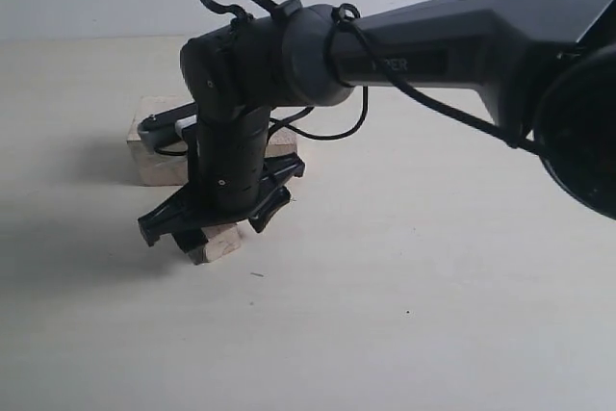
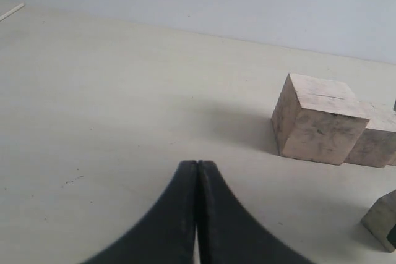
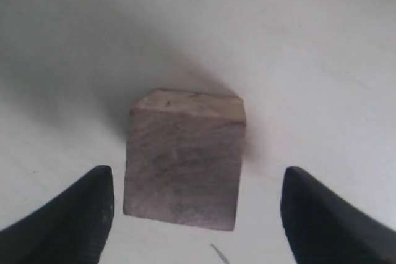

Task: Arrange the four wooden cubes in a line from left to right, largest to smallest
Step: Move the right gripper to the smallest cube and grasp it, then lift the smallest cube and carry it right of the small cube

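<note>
- Largest wooden cube (image 2: 318, 119), marked by a thin slit line on its top face, stands on the pale table (image 1: 433, 315) at the left end of the group, where the row should begin.
- A second cube (image 2: 378, 140), plainly smaller, sits tight against the largest cube's right side. Seen from the room, the right arm (image 1: 462, 45) hides most of it.
- A small cube (image 3: 182, 159) rests on the table in front of the largest cube, apart from it and out of line with the row.
- Right claw (image 3: 198, 177) hangs over that small cube with its jaws spread wide, one finger on either side and neither touching the wood. It has hold of nothing.
- Left claw (image 2: 197, 168) is pressed fully closed and empty, high over bare table, well off to the far side of the largest cube from its neighbour.
- Progress, by my reading: the first three places look filled, while the small cube has yet to join the row, so only that one cube remains to be placed.
- Count: four cubes can be made out. The third in the row is partly hidden, and I cannot tell whether the small cube is third or last in size. Two claws, one arm in plain sight.
</note>
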Robot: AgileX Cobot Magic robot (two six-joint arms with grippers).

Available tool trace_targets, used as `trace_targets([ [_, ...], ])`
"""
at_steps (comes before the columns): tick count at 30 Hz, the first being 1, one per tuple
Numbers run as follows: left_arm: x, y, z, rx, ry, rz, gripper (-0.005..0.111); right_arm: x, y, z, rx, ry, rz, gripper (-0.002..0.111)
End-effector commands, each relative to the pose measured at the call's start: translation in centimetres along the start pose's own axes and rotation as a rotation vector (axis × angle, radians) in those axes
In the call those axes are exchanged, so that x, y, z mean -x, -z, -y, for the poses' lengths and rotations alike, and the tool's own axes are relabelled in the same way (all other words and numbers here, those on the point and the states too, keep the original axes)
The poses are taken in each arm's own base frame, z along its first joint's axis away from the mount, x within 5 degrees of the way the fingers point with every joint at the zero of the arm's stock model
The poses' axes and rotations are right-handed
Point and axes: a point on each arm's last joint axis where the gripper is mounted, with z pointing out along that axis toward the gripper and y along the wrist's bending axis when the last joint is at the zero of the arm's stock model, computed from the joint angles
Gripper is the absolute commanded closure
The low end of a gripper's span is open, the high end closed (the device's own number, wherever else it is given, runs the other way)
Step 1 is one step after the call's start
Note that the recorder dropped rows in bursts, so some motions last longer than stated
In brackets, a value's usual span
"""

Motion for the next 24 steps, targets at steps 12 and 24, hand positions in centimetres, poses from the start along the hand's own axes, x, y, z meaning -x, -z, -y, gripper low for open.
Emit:
trace_targets([
  [12,0.0,0.0,0.0,-0.001,0.002,0.009,0.107,-1.3,7.7,3.2,-0.029,0.212,-0.11,0.108],
  [24,0.0,0.0,0.0,-0.001,0.002,0.009,0.107,-1.6,14.0,20.3,0.021,0.309,0.057,0.108],
])
